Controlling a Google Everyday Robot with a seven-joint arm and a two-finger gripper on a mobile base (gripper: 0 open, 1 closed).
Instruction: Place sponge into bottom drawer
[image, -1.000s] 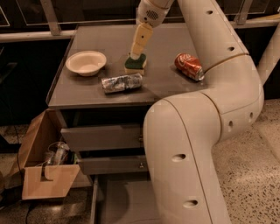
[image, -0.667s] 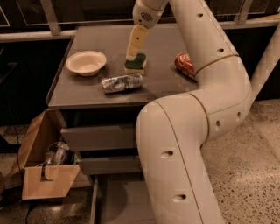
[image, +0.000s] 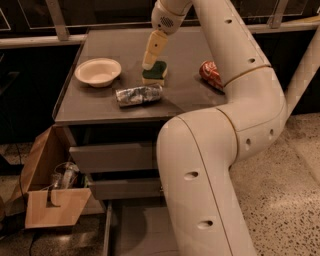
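Observation:
The sponge (image: 157, 75), dark green on top with pale foam below, lies on the grey cabinet top (image: 190, 97) near its middle. My gripper (image: 149, 64) points down from the wrist and hangs over the sponge's left top edge, well above it. The bottom drawer (image: 131, 227) is pulled out at the foot of the cabinet, a shallow grey tray with a thin left wall. My arm hides its right part.
A white bowl (image: 98, 71) stands at the left of the top. A crumpled foil packet (image: 139, 94) lies in front of the sponge and a red can (image: 211, 74) lies at the right. Two closed upper drawers (image: 112, 157) face front. A cardboard box (image: 50, 192) with glasses stands at the lower left.
The arm's large links have swung left and nearer across the view. The gripper has stayed over the sponge, shifting slightly left. The sponge has not moved.

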